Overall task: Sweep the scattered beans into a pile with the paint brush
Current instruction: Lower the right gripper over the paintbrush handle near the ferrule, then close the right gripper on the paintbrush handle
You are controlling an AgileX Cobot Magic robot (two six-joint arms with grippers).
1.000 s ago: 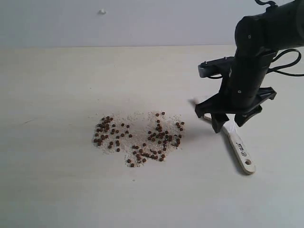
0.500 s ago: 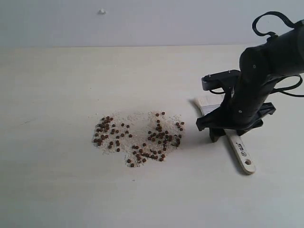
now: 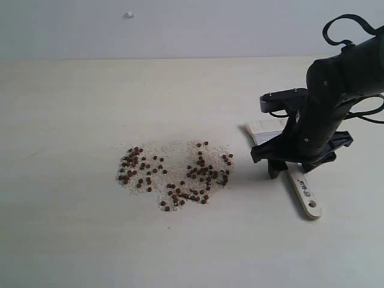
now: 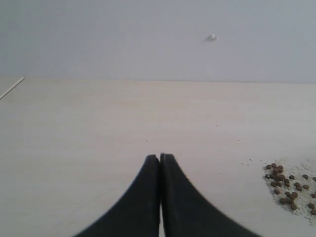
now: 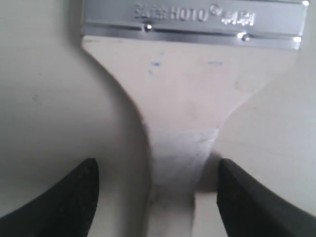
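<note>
Reddish-brown beans (image 3: 174, 174) lie scattered over whitish grains in the middle of the table; a few beans (image 4: 289, 186) show in the left wrist view. The paint brush (image 3: 302, 187) lies flat to their right, cream bristles pointing away, wooden handle toward the front. My right gripper (image 3: 294, 168) is low over the brush, open, its jaws astride the handle neck (image 5: 180, 148) below the silver ferrule (image 5: 192, 22), not touching it. The left gripper (image 4: 160, 157) is shut and empty, and not seen in the exterior view.
The pale table (image 3: 72, 108) runs back to a grey wall. A small white speck (image 3: 128, 14) sits on the wall. A thin pale line (image 4: 11, 88) marks the table at its edge in the left wrist view.
The right arm has come down over the brush and shifted slightly right, its open jaws now astride the handle. Beans and brush have not moved.
</note>
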